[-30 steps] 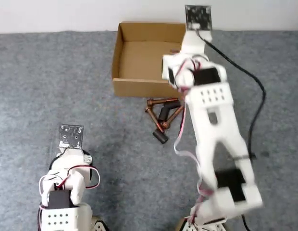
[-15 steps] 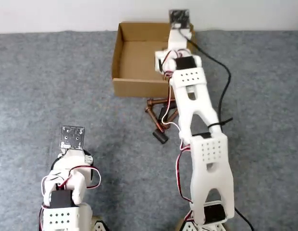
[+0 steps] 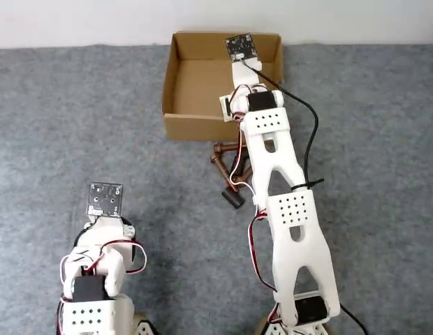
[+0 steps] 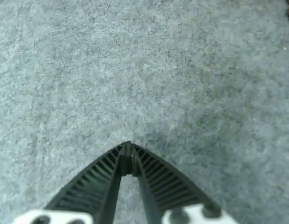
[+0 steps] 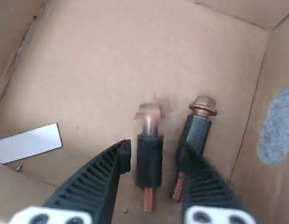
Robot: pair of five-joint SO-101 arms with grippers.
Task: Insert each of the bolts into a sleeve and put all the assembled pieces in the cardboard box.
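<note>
Grey carpet underlies the closed left fingers; right fingers gape over sleeved bolts inside the cardboard box.

Grey, carpet-covered bench carrying an open cardboard box near its far edge, with loose copper bolts and black sleeves lying just before it.

The high camera looks down from afar over the bench and cardboard box, the right wrist camera peers closely into that same box, and the left wrist camera closely faces bench well apart from it.
</note>
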